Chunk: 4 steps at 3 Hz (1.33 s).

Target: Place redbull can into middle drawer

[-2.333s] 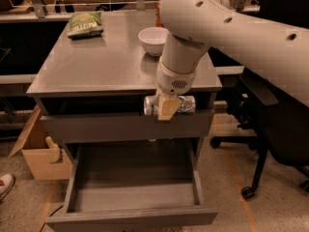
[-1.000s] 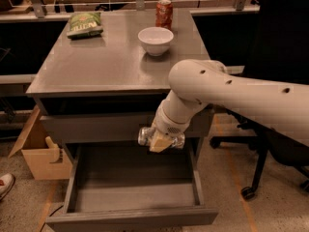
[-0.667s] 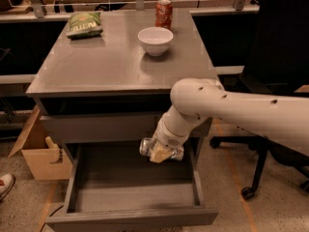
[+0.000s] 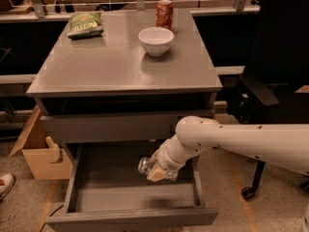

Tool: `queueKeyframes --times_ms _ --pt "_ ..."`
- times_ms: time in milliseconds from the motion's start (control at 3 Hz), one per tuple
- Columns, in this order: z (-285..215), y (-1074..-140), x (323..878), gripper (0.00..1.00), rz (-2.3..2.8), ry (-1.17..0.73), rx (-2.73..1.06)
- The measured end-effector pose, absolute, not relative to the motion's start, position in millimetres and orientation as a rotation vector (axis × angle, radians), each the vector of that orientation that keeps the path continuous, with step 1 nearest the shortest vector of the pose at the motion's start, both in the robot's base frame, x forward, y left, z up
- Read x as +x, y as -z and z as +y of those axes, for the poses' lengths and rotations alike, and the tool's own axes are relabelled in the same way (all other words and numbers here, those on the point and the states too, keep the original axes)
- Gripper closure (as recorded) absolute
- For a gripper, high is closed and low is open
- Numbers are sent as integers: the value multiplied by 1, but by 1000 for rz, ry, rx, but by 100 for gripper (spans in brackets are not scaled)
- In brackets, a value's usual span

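Note:
The middle drawer [image 4: 130, 216] is pulled out at the bottom of the grey cabinet, its deep grey tray open to view. My gripper [image 4: 158, 170] reaches in from the right on a white arm and hangs inside the drawer's opening, right of its middle. It is shut on the redbull can [image 4: 145, 165], a small shiny silver can lying sideways between the fingers, its end poking out to the left. The can sits above the tray floor; whether it touches the floor cannot be told.
On the cabinet top [image 4: 106, 66] stand a white bowl [image 4: 156, 40], a red-orange soda can [image 4: 164, 14] and a green snack bag [image 4: 85, 23]. A closed flat drawer front [image 4: 106, 127] is above the open drawer. A cardboard box [image 4: 41, 153] is at left, a black chair [image 4: 275, 66] at right.
The arm has come down from the edge of the cabinet top, carrying the can past the closed drawer front and into the open drawer's mouth.

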State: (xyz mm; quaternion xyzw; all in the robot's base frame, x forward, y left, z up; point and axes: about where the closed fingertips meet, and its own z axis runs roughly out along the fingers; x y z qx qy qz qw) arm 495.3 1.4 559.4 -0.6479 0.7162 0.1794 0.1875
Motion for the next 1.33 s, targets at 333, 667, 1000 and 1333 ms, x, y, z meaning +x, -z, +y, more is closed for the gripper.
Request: queueKeyframes --times_ms 333,667,1000,1333 --pt "9 -519 502 100 1972 -552 -1766" --pt "17 -485 511 100 1942 -586 -1750" --pt "26 -455 515 100 1939 -619 -1754" --pt "36 -427 513 100 1953 -654 -1766"
